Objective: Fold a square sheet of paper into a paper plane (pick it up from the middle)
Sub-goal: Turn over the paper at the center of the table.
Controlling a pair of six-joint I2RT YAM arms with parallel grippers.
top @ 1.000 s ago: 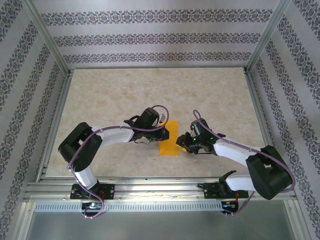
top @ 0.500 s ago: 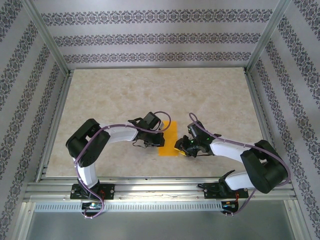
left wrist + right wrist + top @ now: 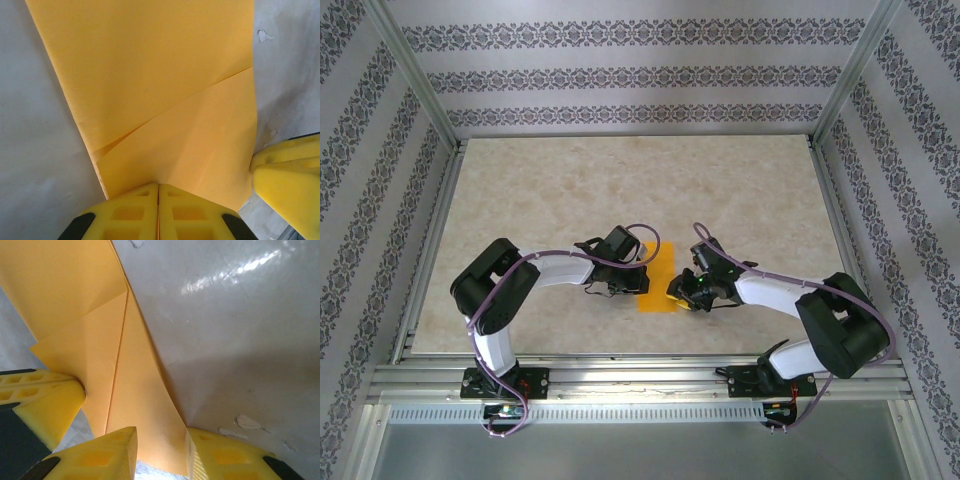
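The square sheet of paper [image 3: 658, 262] is bright orange and lies folded into a narrow strip at the table's middle. In the left wrist view the paper [image 3: 150, 75] shows a diagonal fold line, and my left gripper [image 3: 158, 186] is shut on its near edge, which rises into the closed jaws. My right gripper [image 3: 161, 432] stands open with a lifted flap of the paper [image 3: 145, 405] between its fingers. In the top view the left gripper [image 3: 638, 281] and the right gripper [image 3: 678, 293] face each other across the strip's near end.
The beige table [image 3: 570, 190] is bounded by metal rails, with the front rail [image 3: 640, 375] near the arm bases. Patterned walls stand on three sides. Small white flecks [image 3: 245, 422] mark the surface beside the right fingers.
My left gripper has closed fully on the paper's edge. The right gripper has stayed by the paper's right edge, and its arm has lowered.
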